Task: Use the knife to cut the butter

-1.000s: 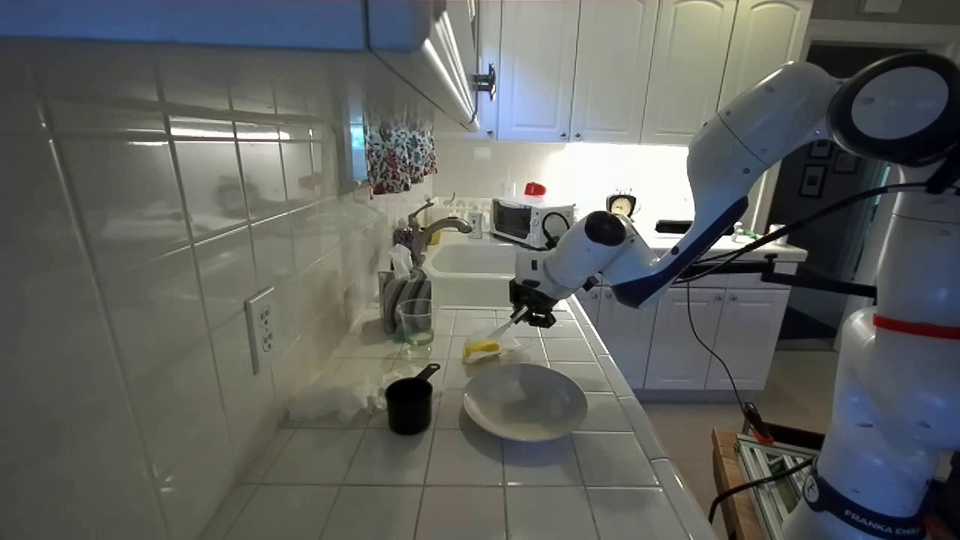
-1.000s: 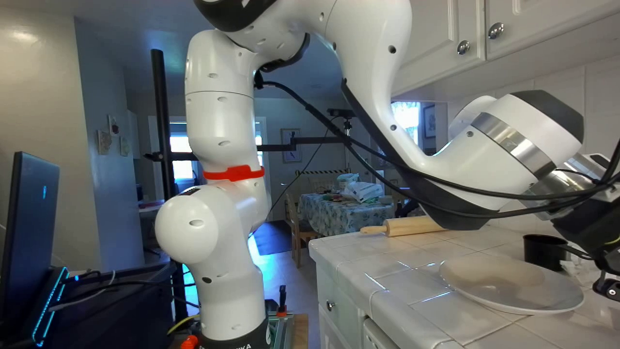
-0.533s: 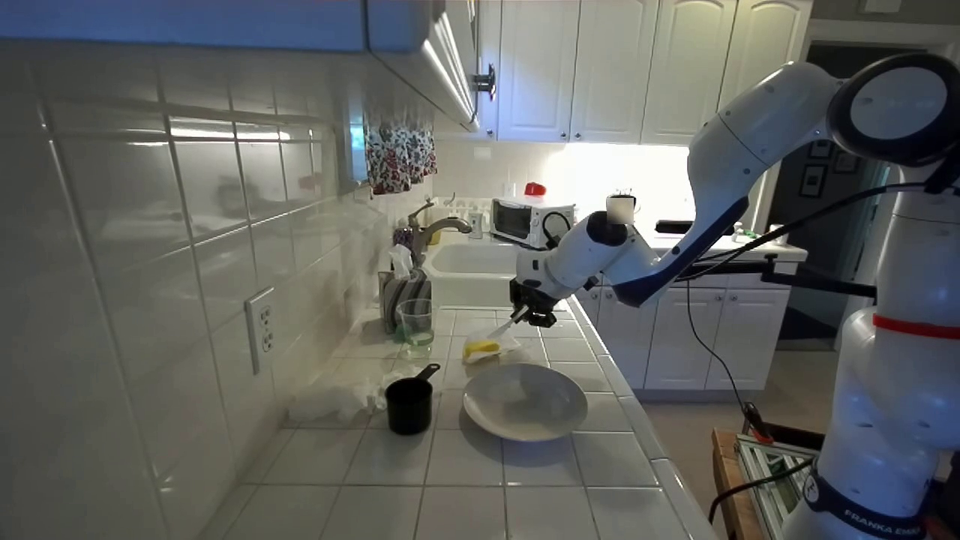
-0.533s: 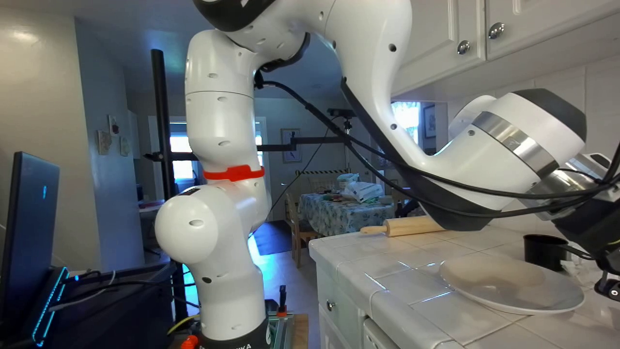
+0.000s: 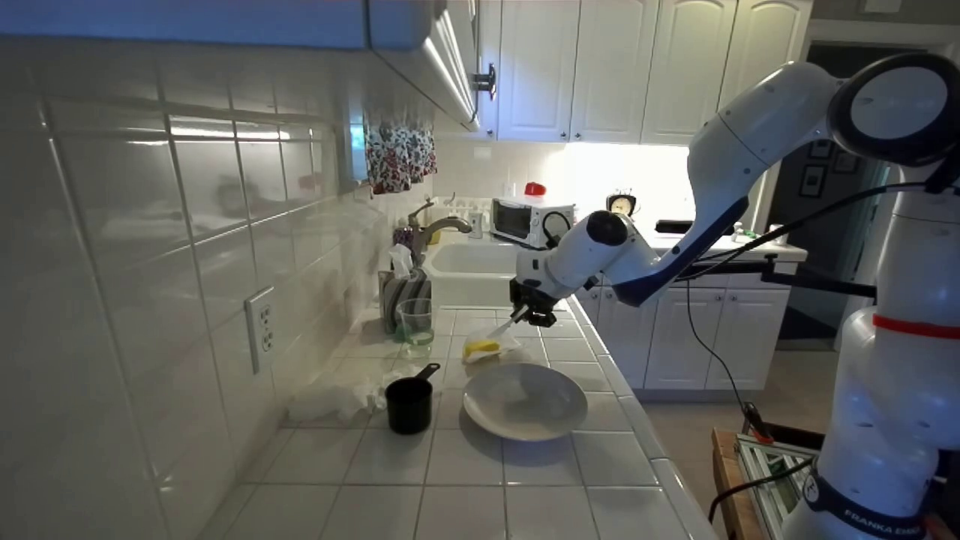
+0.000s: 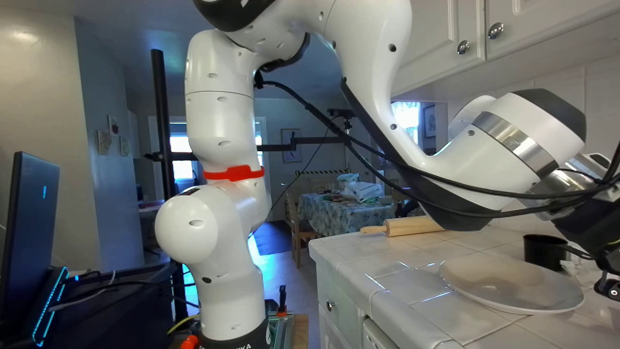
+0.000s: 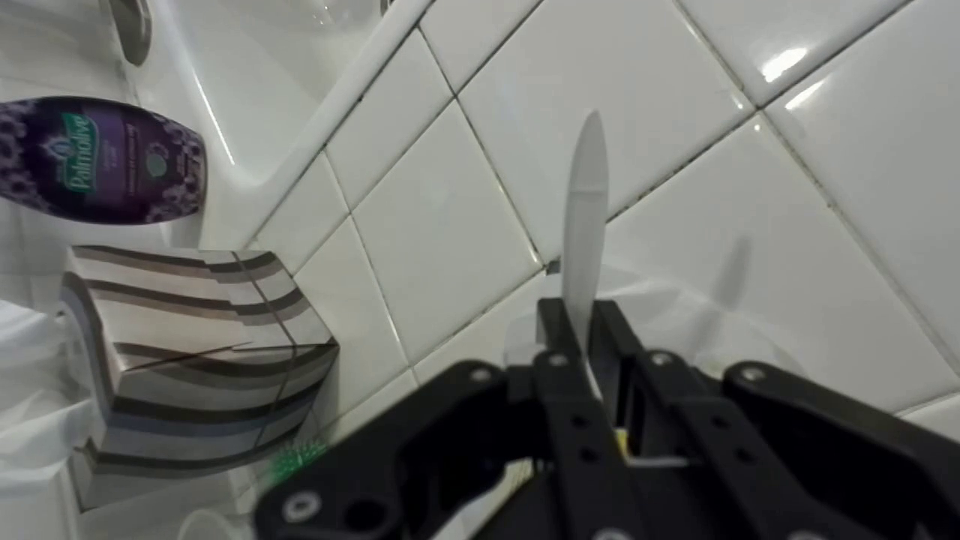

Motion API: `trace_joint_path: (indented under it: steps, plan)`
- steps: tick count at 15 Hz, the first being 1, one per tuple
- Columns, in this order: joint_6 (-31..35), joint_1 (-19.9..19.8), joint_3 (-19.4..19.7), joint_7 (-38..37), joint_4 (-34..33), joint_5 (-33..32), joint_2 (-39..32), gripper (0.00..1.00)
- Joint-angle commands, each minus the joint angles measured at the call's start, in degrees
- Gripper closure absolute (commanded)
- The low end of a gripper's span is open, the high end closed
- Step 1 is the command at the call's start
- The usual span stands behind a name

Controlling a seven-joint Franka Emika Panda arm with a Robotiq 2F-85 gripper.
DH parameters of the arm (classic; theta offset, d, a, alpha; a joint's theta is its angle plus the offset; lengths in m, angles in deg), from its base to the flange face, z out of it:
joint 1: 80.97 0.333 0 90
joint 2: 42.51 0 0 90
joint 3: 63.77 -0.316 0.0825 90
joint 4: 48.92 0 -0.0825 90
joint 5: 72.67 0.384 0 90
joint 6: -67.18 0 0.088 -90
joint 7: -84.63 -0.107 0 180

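Note:
My gripper (image 7: 577, 304) is shut on a pale, translucent knife (image 7: 587, 187), which sticks out past the fingertips in the wrist view. In an exterior view the knife (image 5: 505, 327) slants down and left from the gripper (image 5: 525, 313) toward the butter (image 5: 480, 348). The butter is a small yellow block on a clear, crumpled wrapper (image 5: 513, 348) on the tiled counter. Whether the knife's lower end touches the butter or sits in it, I cannot tell. The wrist view leaves the butter mostly hidden behind the fingers, with a sliver of yellow between them.
A white plate (image 5: 525, 409) lies nearer the camera than the butter, beside a black cup (image 5: 409, 409). Toward the wall stand a clear glass (image 5: 417, 330) and a striped tissue box (image 7: 202, 360). A sink (image 5: 476, 285) lies beyond. A rolling pin (image 6: 414, 226) rests farther along the counter.
Over the last second the wrist has stayed practically still. Butter, plate and cup stay where they were, and the grip on the knife looks the same.

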Motion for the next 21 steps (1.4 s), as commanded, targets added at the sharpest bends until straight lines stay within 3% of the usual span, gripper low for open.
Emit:
trace_joint_path:
  steps: [1, 15, 16, 21]
  plan:
    - [0.0, 0.0, 0.0, 0.0, 0.0, 0.0, 0.0, 0.88]
    - [0.0, 0.0, 0.0, 0.0, 0.0, 0.0, 0.0, 0.88]
    - [0.0, 0.0, 0.0, 0.0, 0.0, 0.0, 0.0, 0.97]
    - [0.4, 0.35, -0.54, -4.27, -0.89, -5.45, -0.38, 0.97]
